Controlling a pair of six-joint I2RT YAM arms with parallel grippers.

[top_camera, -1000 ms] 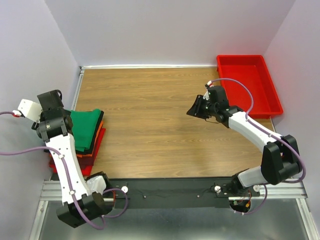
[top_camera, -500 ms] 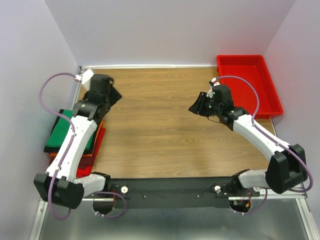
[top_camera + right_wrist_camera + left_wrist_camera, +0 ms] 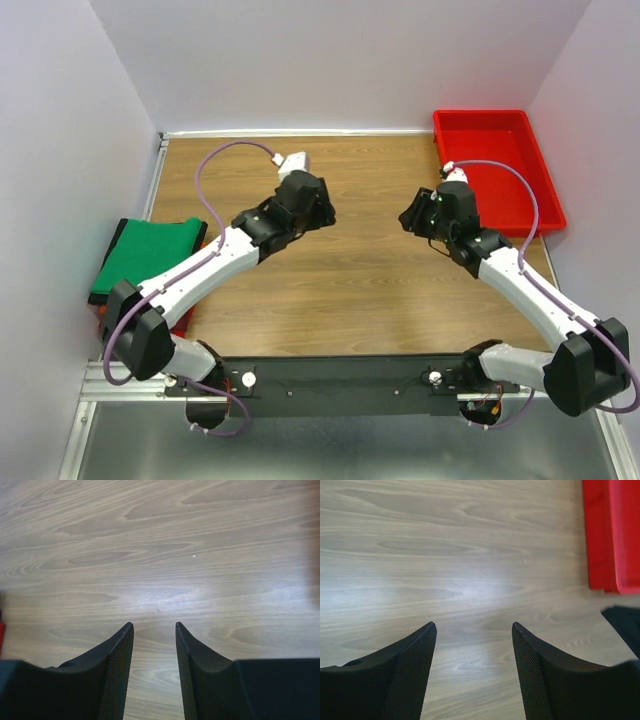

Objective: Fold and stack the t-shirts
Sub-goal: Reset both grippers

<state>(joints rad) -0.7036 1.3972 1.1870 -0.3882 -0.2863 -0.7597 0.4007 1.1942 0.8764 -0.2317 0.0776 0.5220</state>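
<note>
Top external: green t-shirt (image 3: 150, 252) lies well left of left pincer (image 3: 323, 208).

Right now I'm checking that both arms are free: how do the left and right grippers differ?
The left gripper's jaws stand wider apart than the right gripper's. The left gripper hangs near the table's middle; the right gripper hangs nearer the red tray. Both are open and empty, above bare wood.
</note>
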